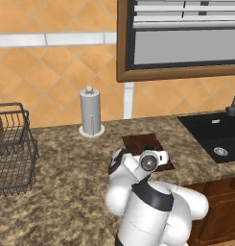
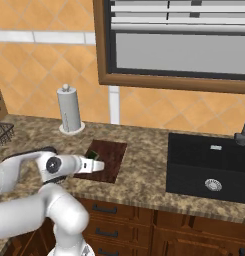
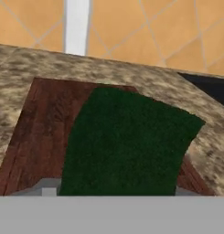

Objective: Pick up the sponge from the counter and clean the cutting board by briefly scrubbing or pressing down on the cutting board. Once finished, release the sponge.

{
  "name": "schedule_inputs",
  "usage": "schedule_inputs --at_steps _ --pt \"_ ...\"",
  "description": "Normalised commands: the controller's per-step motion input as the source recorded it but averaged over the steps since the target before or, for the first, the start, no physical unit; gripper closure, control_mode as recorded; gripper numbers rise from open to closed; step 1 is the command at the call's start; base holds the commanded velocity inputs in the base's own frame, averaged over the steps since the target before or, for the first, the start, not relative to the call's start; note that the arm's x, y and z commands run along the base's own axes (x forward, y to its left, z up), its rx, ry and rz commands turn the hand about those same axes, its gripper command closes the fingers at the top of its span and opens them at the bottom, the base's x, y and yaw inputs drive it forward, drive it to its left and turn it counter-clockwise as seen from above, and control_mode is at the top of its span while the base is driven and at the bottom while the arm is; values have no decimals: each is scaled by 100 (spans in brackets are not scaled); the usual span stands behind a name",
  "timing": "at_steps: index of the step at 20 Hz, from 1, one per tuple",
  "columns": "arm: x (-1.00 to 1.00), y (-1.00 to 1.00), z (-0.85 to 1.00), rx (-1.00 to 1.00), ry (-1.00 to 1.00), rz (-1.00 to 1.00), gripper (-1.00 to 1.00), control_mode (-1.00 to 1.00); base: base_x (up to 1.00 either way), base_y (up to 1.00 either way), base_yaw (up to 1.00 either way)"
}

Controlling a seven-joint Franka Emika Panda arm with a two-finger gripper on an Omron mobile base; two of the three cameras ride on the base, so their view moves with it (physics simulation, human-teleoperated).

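The fingers (image 2: 97, 164) were gripping; the sponge (image 3: 127, 141) was seen held between them, over the board (image 3: 40, 132), at twelve o'clock from the hand, presumably for pressing.

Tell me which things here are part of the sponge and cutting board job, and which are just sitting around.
Part of the job:
sponge, held in the gripper
cutting board
counter

Just sitting around:
paper towel holder
wire basket
sink
faucet
window
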Motion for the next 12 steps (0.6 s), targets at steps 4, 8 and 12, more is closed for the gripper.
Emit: schedule_inputs --at_steps 4,8,12 --pt "84 -19 100 18 22 7 100 -100 0 0 0" --pt "96 -8 63 21 35 20 100 -100 0 0 0" --pt "100 0 4 23 29 32 100 -100 0 0 0"
